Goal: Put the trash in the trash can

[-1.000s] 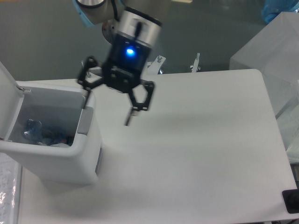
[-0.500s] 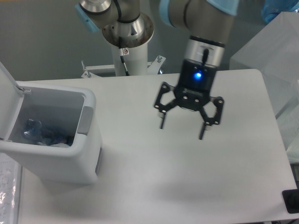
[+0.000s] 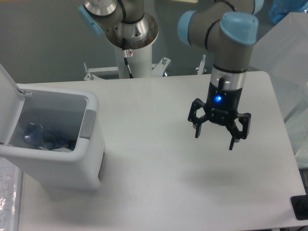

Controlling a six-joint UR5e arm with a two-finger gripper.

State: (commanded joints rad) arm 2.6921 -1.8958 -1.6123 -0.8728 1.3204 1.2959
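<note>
**Our gripper has swung away from the bin**

Since a moment ago we have moved our gripper [image 3: 214, 136] from just right of the trash can [image 3: 57, 163] across the table [image 3: 159, 192], and now it hangs far to the right of the bin. Its two fingers [image 3: 233, 143] are spread wide with nothing between them.

Nearest to us, below the jaws, is bare table. We think the gripper is out here because the drop is done and it is backing off, or looking for more to pick up.

Far to the left of the jaws stands the trash can. Its lid [image 3: 7, 103] is flipped up and back, so the top is wide open. That is why things can fall straight in. Down inside we see the bluish bottle [image 3: 33, 132] lying at the bottom. A bit of white [image 3: 60, 149] shows beside it, which may be the tissue wad, but we cannot be sure. The bottle label is too small to read, and we can find no other writing.

Behind the jaws, at the far edge of the table, is the arm's base post [image 3: 134, 53].

So we think the job is close to finished.
</note>
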